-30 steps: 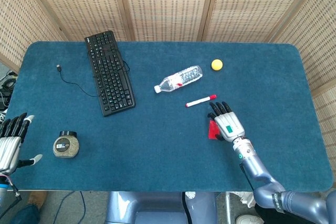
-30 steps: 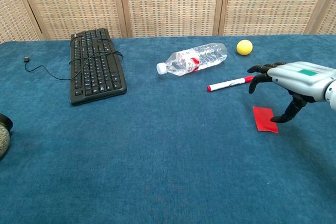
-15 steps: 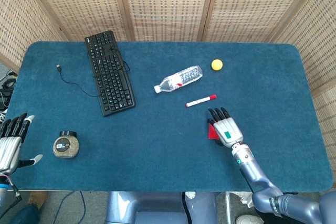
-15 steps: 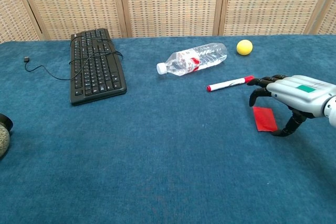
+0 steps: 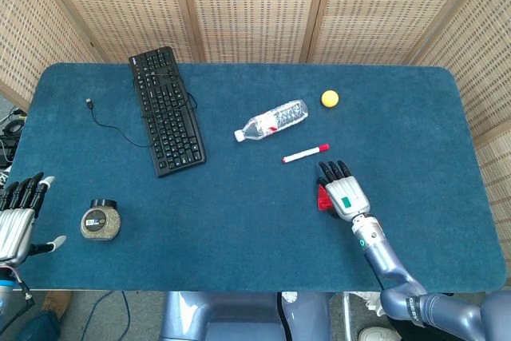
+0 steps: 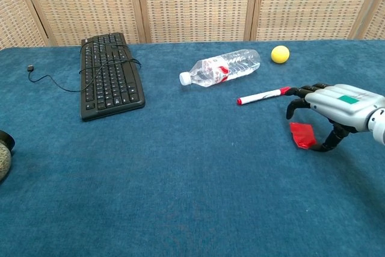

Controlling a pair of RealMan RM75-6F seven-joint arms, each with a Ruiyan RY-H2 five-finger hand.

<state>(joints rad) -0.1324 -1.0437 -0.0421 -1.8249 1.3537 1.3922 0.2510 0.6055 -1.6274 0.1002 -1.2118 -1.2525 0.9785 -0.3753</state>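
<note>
Blue table (image 5: pixel 239 229): right robot hand (image 6: pixel 337 105) pushing red card (image 6: pixel 302 135), marker (image 6: pixel 262 95) just beyond, left robot hand (image 5: pixel 17 217) spread.

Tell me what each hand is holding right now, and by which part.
The right hand holds nothing yet; its thumb pushes the red card at its near right edge, fingers still apart, tilting it off the table. The left hand holds nothing, fingers spread.

Tabletop (image 5: pixel 239 229) covered with dark blue felt cloth, woven rattan screen panels (image 5: pixel 247 5) with wooden frames standing from 9 to 3 o'clock, grey floor (image 5: pixel 144 309) with cables at 7 o'clock, soft even light
</note>
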